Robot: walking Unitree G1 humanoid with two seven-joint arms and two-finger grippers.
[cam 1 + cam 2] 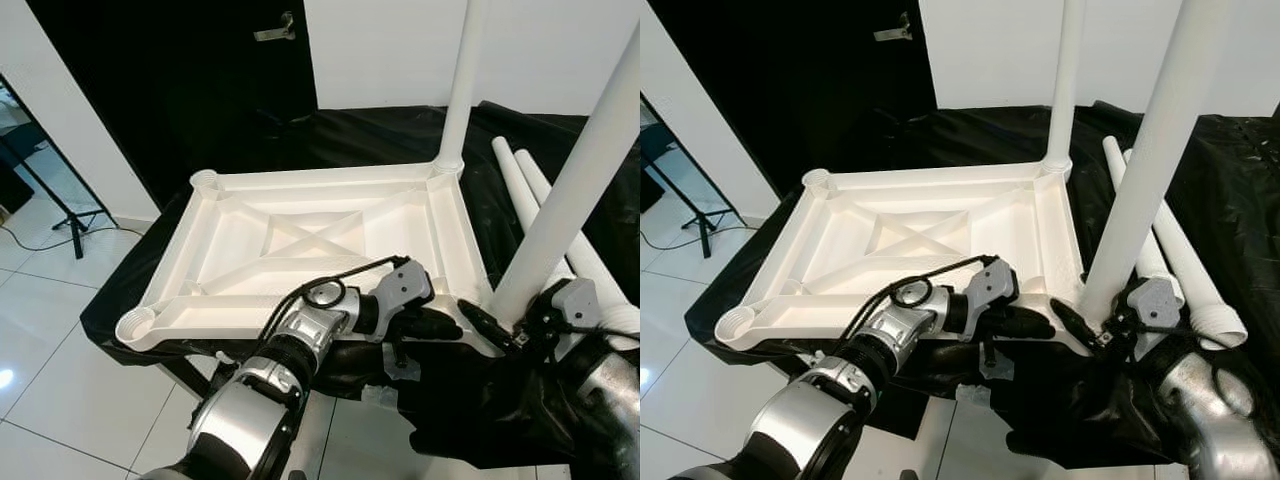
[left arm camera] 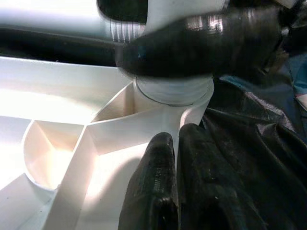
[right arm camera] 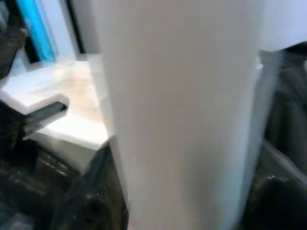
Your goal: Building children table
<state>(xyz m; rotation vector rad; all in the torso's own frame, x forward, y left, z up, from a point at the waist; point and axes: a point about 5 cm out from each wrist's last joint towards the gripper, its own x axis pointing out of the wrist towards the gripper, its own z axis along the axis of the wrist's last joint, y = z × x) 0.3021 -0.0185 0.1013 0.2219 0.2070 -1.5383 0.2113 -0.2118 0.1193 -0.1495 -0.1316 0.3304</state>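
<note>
The white table top (image 1: 300, 181) lies upside down on a black cloth. One white leg (image 1: 460, 80) stands in its far right corner. A second leg (image 1: 572, 185) stands in the near right corner, and its threaded end (image 2: 172, 92) sits in the socket. My right gripper (image 1: 482, 316) is shut on this leg just above the thread. My left gripper (image 1: 447, 326) is shut on the table top's near rim (image 2: 178, 136), right beside that socket, one finger (image 2: 153, 187) on each side.
Two loose legs (image 1: 515, 175) lie on the cloth to the right of the table top. Open sockets show at the near left (image 1: 135, 325) and far left (image 1: 205, 181) corners. A black stand (image 1: 60, 200) is on the tiled floor to the left.
</note>
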